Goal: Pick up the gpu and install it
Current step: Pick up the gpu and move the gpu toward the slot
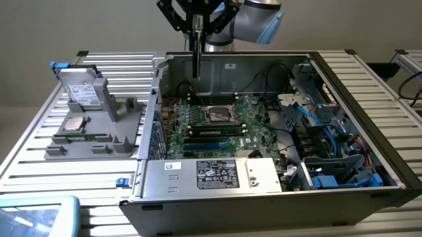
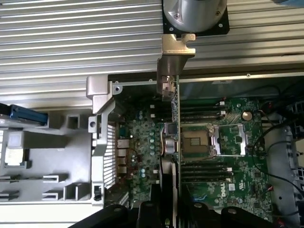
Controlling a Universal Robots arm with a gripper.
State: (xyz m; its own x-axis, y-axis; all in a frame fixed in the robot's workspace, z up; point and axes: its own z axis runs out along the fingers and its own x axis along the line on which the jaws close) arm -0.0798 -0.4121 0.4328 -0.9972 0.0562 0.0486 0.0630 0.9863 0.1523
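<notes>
Grey plastic formed the holder point(image 1: 122, 111) on the exterior view's left, where a hard drive point(image 1: 86, 91), a processor chip point(image 1: 74, 124) and a RAM stick point(image 1: 82, 137) were placed. Next to it, the gpu point(image 1: 196, 54) was seen edge-on, hung upright above the rear part of the motherboard point(image 1: 218, 123) inside the open computer case point(image 1: 264, 207), not yet seated in a slot. Its upper end was clamped between the fingers of the gripper point(image 1: 196, 22). Blue cables point(image 1: 310, 116) were seen further right.
</notes>
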